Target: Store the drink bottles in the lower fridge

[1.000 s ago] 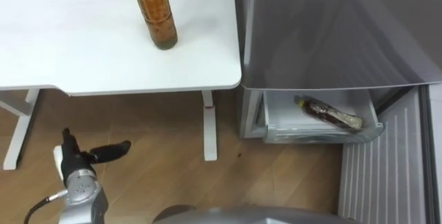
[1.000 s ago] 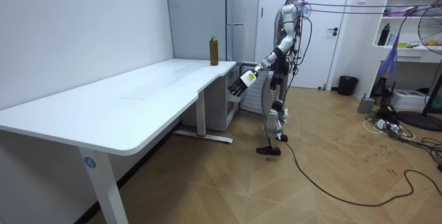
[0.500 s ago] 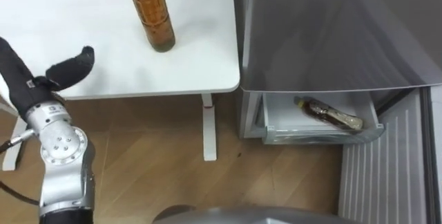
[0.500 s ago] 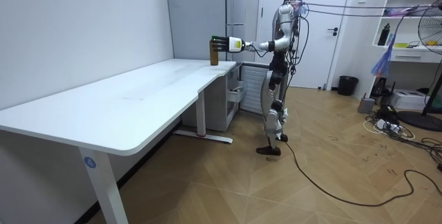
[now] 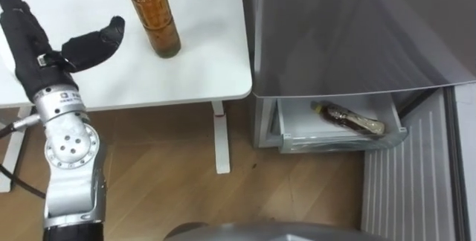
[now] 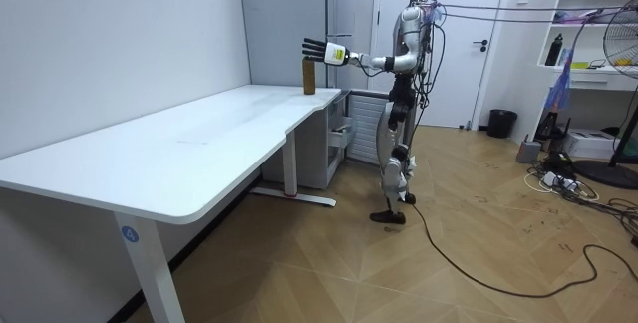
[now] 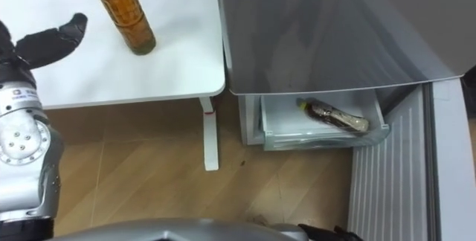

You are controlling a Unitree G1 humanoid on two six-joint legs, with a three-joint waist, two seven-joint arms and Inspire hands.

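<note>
A brown drink bottle with a green cap [image 5: 153,19] stands upright near the right edge of the white table [image 5: 208,62]. My left hand [image 5: 36,53] is held up over the table to the bottle's left. It is open, with fingers straight and the thumb pointing at the bottle, a short gap away and not touching. In the room view the left hand [image 6: 315,50] is stretched out at bottle height. A second brown bottle [image 5: 348,118] lies on its side in the pulled-out lower fridge drawer [image 5: 294,131].
The grey fridge [image 5: 349,33] stands right against the table's right edge. Its open door [image 5: 409,189] reaches out at the lower right. Wooden floor and a table leg [image 5: 218,140] lie below. I stand in front of the fridge, at the table's end.
My left arm swung up from below the table's edge to above the table, and the hand came close to the standing bottle. The view shifted slightly.
</note>
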